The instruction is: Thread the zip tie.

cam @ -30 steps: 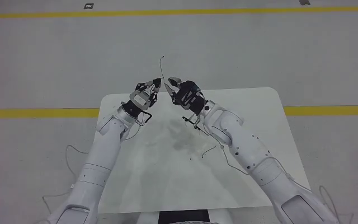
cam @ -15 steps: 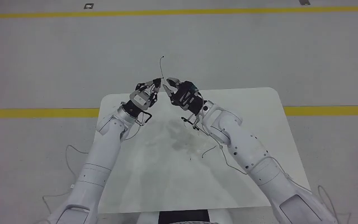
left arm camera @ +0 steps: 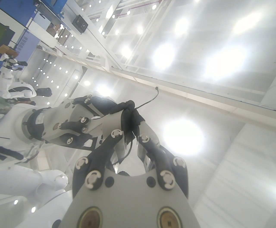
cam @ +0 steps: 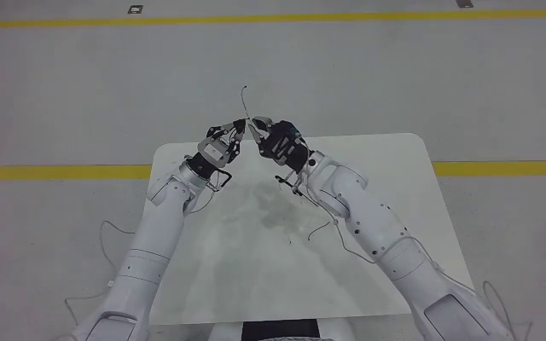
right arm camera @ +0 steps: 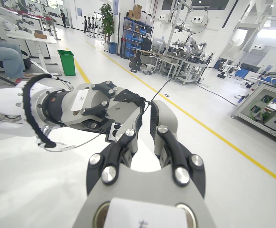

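Zip tie (right arm camera: 160,90) sat pinched in left hand (left arm camera: 130,129) — right hand (right arm camera: 147,112) narrowly parted around it. Off-line closing risked bending it away.

A white table (cam: 392,170) with rounded corners stands on a pale grey floor and bears a faint grey smudge (cam: 273,213) near its middle. Two yellow floor lines (cam: 68,171) cross the floor, one level with the table's far edge, one farther off. In the room beyond stand a green bin (right arm camera: 66,62), a potted plant (right arm camera: 107,15), a blue bin (right arm camera: 112,47), a blue shelving rack (right arm camera: 138,32) and workbenches (right arm camera: 183,67). Ceiling lights (left arm camera: 163,56) glare overhead.
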### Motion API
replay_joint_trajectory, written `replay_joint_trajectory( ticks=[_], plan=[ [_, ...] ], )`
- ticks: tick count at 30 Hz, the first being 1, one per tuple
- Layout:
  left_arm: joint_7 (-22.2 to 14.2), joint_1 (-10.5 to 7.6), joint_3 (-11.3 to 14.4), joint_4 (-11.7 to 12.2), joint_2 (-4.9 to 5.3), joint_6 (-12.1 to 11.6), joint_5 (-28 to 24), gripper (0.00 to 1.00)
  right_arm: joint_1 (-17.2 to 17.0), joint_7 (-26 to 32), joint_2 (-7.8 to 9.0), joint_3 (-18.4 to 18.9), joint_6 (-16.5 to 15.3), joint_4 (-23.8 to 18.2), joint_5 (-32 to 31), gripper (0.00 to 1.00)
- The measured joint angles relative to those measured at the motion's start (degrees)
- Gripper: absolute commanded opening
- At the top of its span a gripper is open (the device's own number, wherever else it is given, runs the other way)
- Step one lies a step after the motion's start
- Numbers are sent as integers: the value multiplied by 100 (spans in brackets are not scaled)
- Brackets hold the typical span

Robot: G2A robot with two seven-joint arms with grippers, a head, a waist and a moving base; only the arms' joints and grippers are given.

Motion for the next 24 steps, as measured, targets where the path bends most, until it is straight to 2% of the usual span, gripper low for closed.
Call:
replay_joint_trajectory(
  ticks=[2, 3, 24],
  plan=[
    [0, 0, 0, 0, 0, 0, 0, 0, 9, 3, -13, 3, 4, 18, -4, 6],
    [0, 0, 0, 0, 0, 0, 0, 0, 14, 3, -18, 5, 4, 26, -6, 0],
    [0, 0, 0, 0, 0, 0, 0, 0, -30, -10, -75, 166, -55, 171, -151, 0]
  ],
)
